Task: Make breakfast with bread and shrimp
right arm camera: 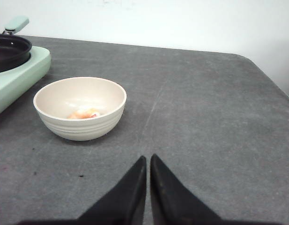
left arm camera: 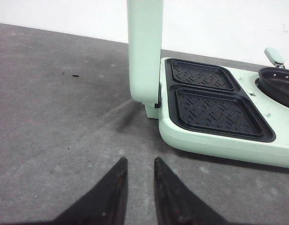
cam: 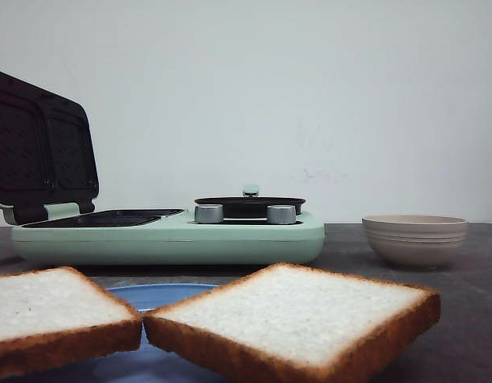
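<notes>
At the front edge of the counter (cam: 477,263), nearest the camera, the bread (cam: 297,315) lies as two square slices on a blue plate (cam: 154,295), one at about 5 o'clock in the front view and the other (cam: 50,307) at 7 o'clock, their near corners almost meeting; I cannot tell if they touch. Each shows a pale, fine crumb and a golden-brown crust, flat and whole, and the right slice overhangs the plate rim. That overhang is one risk: a claw pressing on the free edge could tip or slide the slice off the plate, and a soft crumb would likely dent or tear under a hard pinch. The sandwich maker (cam: 174,235) sits behind at 11 o'clock with its lid (cam: 42,148) raised and both dark plates (left arm camera: 214,110) bare; a slice dropped askew could straddle the ridge between the two wells, and a passing arm could knock the lid. The bowl (right arm camera: 79,108) at 3 o'clock in the front view holds something small and orange, probably shrimp, low against its wall, where a claw may scrape the side or push the light bowl along. Neither claw holds anything: the left claw (left arm camera: 137,180) hangs above bare counter with its fingers slightly parted, near the maker's hinge, and the right claw (right arm camera: 148,180) is closed tip to tip, just short of the bowl.
</notes>
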